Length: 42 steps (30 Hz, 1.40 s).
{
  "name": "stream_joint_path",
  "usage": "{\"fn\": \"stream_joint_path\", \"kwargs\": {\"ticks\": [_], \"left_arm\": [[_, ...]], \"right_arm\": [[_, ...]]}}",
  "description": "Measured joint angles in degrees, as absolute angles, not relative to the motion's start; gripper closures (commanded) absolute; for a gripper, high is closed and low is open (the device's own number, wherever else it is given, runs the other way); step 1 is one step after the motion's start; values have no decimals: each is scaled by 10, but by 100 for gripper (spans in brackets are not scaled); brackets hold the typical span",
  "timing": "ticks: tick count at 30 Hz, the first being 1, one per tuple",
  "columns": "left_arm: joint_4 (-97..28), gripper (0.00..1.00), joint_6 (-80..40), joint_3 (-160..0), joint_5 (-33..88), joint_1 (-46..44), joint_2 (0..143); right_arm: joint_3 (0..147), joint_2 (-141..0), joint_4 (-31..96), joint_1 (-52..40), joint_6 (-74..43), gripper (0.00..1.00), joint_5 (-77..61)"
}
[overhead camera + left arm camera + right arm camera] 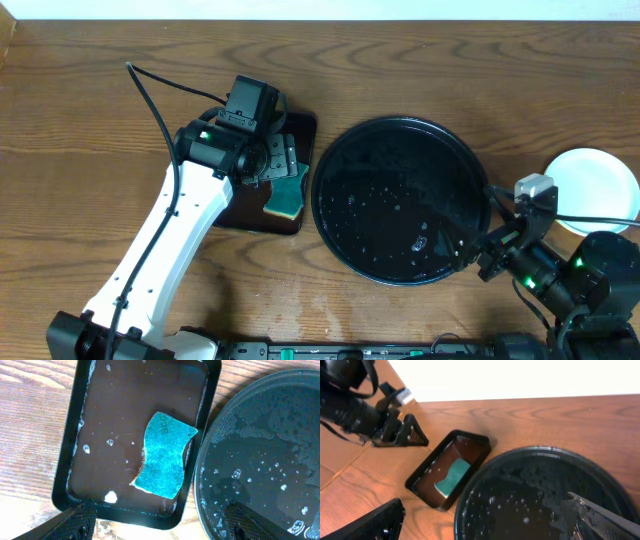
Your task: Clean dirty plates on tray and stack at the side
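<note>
One white round plate shows at the far right edge of the surface, just to the right of the round tray and not touching it. I cannot tell if more plates lie under it. Part of it is hidden by the right arm.

There is one round tray. It is big and black, and it sits in the middle of the surface. It is wet. Only water drops and little white bits lie in it.

There is one small tray, black with four corners. It sits just left of the round tray, very close to its rim. It holds one blue-green sponge, which lies flat on the right side of this tray. A few white foam spots lie there too.

There are two arms. The left end effector hangs over the small tray. Its two fingers are wide apart and hold nothing. The right end effector is at the near right rim of the round tray. Its fingers are wide apart too, with nothing between them.
</note>
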<state>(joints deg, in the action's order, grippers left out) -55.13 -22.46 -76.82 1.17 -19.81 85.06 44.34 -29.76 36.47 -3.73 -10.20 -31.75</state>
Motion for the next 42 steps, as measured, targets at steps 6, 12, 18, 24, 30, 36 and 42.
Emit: {"fn": "stream_joint_path", "kwargs": {"ticks": [6,12,18,24,30,36,42], "left_arm": [[-551,17,-225,-768,12,-198,851],[-551,16,-225,-768,11,-198,851],[-552,16,-225,-768,12,-198,851],[-551,17,-225,-768,12,-198,851],[-551,17,-225,-768,12,-198,851],[-551,17,-225,-768,12,-198,851],[-551,17,-225,-768,12,-198,851]], "right_arm": [[442,-297,392,-40,-84,1,-274],[352,-258,281,-56,-3,1,-217],[187,-147,165,-70,56,1,-194],[80,-40,106,-70,72,1,-189],[18,-9,46,-69,79,1,-185],[6,-7,27,-69,83,1,-180],[6,-7,27,-69,83,1,-179]]}}
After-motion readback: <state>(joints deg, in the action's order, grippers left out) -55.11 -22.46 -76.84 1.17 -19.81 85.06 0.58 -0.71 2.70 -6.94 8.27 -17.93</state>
